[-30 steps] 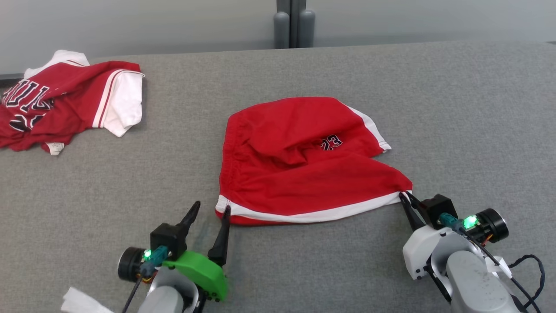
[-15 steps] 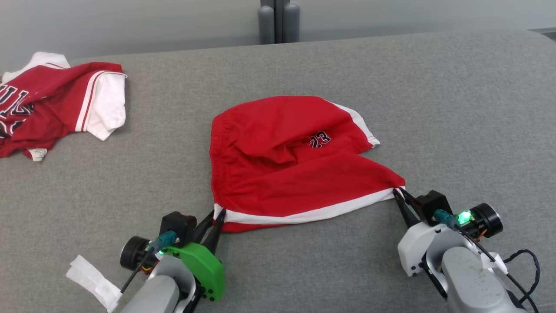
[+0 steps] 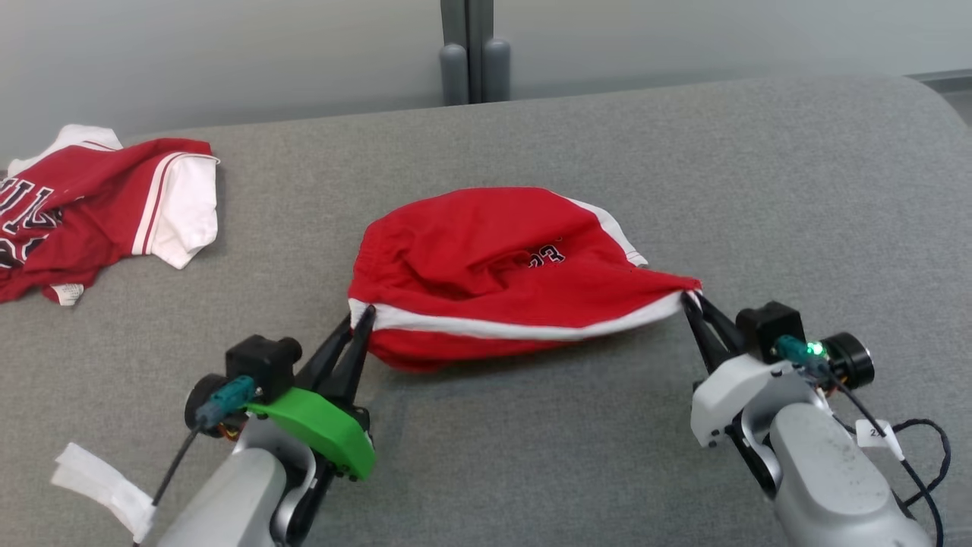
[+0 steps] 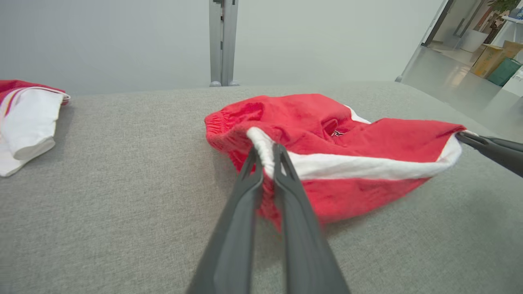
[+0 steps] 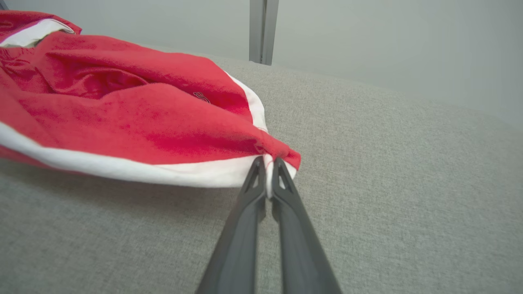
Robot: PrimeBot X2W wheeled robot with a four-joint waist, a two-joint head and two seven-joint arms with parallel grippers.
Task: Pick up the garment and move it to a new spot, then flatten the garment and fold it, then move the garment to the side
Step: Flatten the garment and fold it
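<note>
Btwn end effectors L (image 3: 361, 314) & R (image 3: 688, 298): shorts (image 3: 486, 262)

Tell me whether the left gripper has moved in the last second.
Yes. The left gripper closed on the shorts' corner and rose up the head view, its tips now about level with the jersey's near edge.

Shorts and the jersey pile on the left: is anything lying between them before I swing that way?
Nothing: in the head view the stretch between the red shorts and the jersey is bare grey surface. The left wrist view agrees.
</note>
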